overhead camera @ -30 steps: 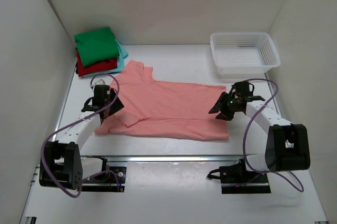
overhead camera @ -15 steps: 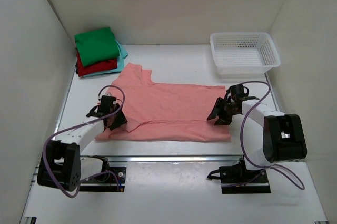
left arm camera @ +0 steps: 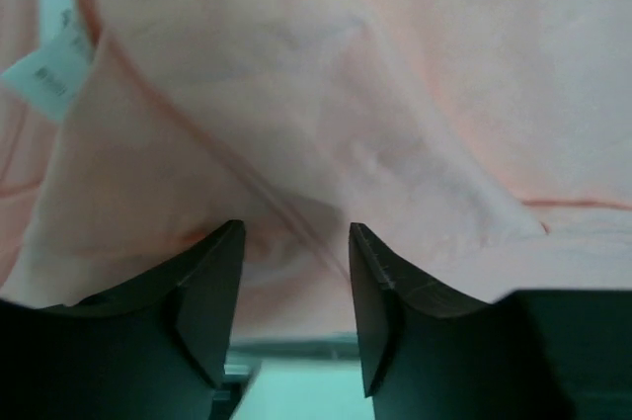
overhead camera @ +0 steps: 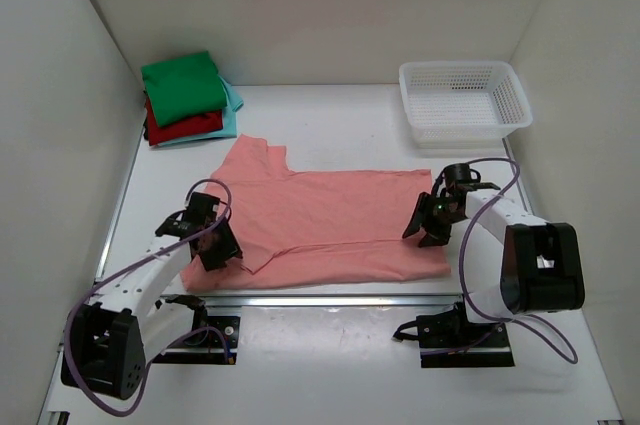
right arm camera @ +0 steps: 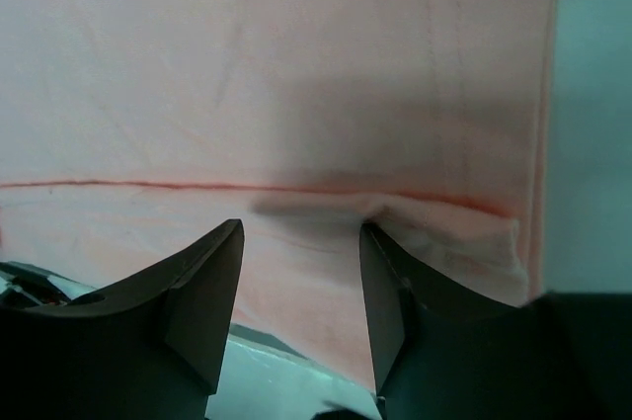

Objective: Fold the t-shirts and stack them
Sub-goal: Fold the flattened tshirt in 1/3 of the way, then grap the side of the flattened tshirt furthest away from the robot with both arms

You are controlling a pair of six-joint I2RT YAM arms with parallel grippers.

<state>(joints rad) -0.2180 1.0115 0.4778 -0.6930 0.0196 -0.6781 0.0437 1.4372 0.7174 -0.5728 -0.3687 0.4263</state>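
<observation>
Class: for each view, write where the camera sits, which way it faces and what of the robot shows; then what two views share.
Top external: above and behind the arms, looking down on the table; the left arm and right arm show whole.
Left wrist: on the left arm, looking close down past its parted jaws at the salmon-pink t-shirt.
Right wrist: the same, from the right arm.
Shared: both wrist views see that t-shirt.

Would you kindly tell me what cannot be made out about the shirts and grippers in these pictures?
Left wrist view: print on the white label, blurred.
Top view: the light teal shirt, mostly hidden under the red shirt and green shirt.
Top view: whether the left gripper and right gripper touch the pink shirt, hidden by the arms' own bodies.
</observation>
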